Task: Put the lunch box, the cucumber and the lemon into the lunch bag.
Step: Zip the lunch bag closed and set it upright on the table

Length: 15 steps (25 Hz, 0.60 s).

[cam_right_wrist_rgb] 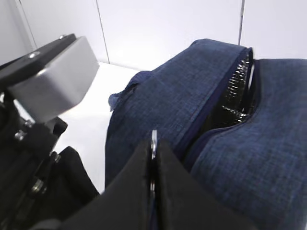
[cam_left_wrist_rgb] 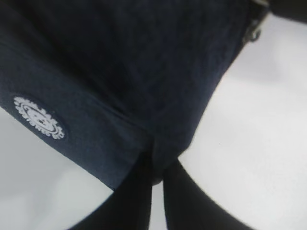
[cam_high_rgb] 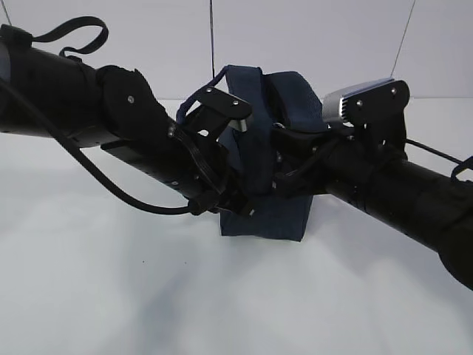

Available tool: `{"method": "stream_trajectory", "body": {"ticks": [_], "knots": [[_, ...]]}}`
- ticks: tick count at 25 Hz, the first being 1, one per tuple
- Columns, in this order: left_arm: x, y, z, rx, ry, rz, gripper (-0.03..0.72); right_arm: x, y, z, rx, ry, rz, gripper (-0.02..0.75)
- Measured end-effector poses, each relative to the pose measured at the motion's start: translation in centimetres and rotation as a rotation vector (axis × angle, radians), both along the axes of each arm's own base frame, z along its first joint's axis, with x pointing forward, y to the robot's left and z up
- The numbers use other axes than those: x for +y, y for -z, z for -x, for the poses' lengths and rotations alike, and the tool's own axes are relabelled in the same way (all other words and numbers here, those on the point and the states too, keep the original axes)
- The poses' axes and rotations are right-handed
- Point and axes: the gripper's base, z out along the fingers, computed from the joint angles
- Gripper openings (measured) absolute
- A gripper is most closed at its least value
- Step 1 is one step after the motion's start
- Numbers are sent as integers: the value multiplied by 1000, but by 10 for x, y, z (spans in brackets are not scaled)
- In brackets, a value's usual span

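The dark navy lunch bag (cam_high_rgb: pixel 267 214) stands at the table's middle between my two arms, its handles (cam_high_rgb: pixel 244 89) up. My left gripper (cam_left_wrist_rgb: pixel 158 175) is just opening on a fold of the bag's fabric at its lower corner; the white round logo (cam_left_wrist_rgb: pixel 39 118) shows on the bag's side. My right gripper (cam_right_wrist_rgb: pixel 153 143) is shut on the silver ring pull (cam_right_wrist_rgb: pixel 154 136) of the zipper. The zipper is partly open, with dark shiny lining (cam_right_wrist_rgb: pixel 235 103) showing in the gap. The lunch box, the cucumber and the lemon are not in view.
The white table (cam_high_rgb: pixel 111 296) spreads all round the bag, with a white wall behind. The left arm's wrist camera (cam_right_wrist_rgb: pixel 53 79) sits close at the left of the right wrist view. Both arms crowd the bag's sides in the exterior view.
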Motion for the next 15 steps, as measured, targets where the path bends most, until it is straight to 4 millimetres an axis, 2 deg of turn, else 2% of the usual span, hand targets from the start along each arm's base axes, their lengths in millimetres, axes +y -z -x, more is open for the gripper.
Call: {"method": "stream_trajectory", "body": {"ticks": [3, 5, 13, 15], "knots": [[0, 0, 0, 5, -5, 6, 214, 0, -2, -2, 4, 17, -10, 17], [0, 0, 0, 7, -10, 10, 251, -1, -1, -3, 8, 25, -14, 17], [-1, -2, -3, -15, -34, 31, 265, -3, -1, -4, 19, 54, -32, 17], [-1, -2, -4, -25, -39, 34, 231, -4, -1, -4, 21, 61, -36, 17]]}}
